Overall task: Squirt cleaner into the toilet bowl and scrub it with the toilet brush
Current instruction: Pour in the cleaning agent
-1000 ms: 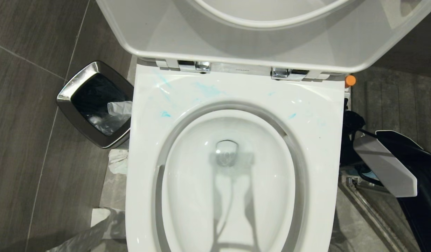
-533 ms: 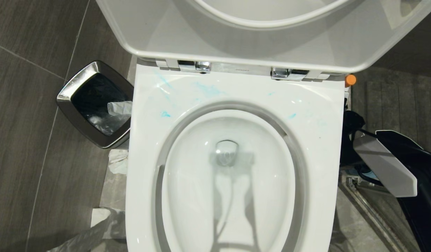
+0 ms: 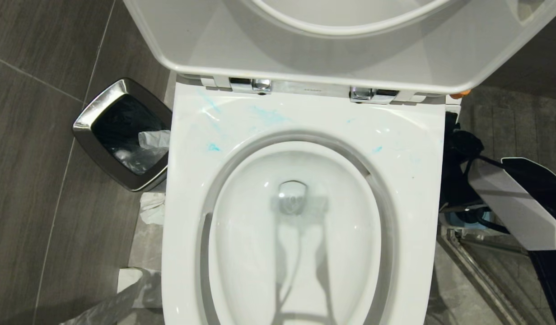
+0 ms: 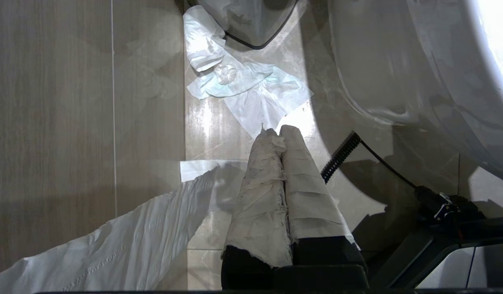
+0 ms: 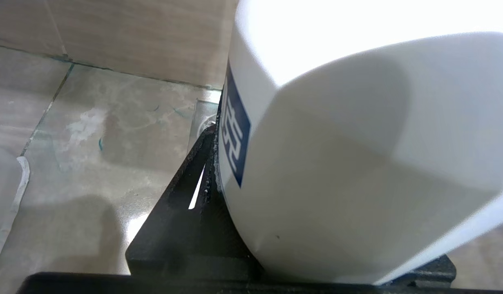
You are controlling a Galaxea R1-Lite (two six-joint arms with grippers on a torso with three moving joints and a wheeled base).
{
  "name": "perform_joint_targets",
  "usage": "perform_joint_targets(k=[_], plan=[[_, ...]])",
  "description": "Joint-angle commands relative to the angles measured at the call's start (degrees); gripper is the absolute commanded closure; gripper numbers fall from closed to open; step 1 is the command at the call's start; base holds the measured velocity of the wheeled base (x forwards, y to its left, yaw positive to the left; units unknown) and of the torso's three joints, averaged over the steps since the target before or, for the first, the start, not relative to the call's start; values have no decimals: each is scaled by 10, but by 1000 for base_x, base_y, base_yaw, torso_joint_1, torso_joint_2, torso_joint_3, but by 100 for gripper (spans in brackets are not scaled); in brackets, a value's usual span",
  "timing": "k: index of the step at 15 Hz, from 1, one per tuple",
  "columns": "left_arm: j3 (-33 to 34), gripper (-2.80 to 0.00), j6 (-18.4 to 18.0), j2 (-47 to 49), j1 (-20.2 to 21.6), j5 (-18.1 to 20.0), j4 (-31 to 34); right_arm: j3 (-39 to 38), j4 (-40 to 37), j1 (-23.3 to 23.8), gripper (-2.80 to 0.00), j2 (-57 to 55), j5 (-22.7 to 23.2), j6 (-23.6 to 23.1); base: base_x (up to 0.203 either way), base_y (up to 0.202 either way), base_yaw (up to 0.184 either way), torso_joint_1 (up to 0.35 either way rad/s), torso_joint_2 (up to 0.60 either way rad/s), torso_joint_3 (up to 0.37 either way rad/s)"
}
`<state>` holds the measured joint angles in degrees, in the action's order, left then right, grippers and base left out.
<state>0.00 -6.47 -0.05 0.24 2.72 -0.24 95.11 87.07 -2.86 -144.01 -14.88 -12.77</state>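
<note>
Noted far left: steel-rimmed bin (image 3: 86, 121) on floor. Left end effector (image 4: 279, 131) pinched shut, paper-wrapped, hanging over floor tissue (image 4: 251, 90) beside toilet. Centre: toilet bowl (image 3: 192, 180), lid raised, turquoise smears across rear rim. Right, beside rim: right end effector (image 3: 454, 131) clamped on cleaner (image 5: 337, 163), orange cap (image 3: 462, 94) showing at hinge corner.
</note>
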Motion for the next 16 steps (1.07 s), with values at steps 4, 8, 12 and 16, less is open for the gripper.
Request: perform_joint_targets(k=[4, 8, 12, 16], plan=[[4, 0, 0, 0, 0, 0, 0, -88, 6, -1, 0, 108, -2, -10, 0, 0, 0, 0, 0, 0], [4, 0, 0, 0, 0, 0, 0, -165, 6, -2, 0, 214, -16, -12, 0, 0, 0, 0, 0, 0], [4, 0, 0, 0, 0, 0, 0, -277, 3, -3, 0, 347, -24, -18, 0, 0, 0, 0, 0, 0], [4, 0, 0, 0, 0, 0, 0, -396, -26, -2, 0, 477, -20, -20, 0, 0, 0, 0, 0, 0]])
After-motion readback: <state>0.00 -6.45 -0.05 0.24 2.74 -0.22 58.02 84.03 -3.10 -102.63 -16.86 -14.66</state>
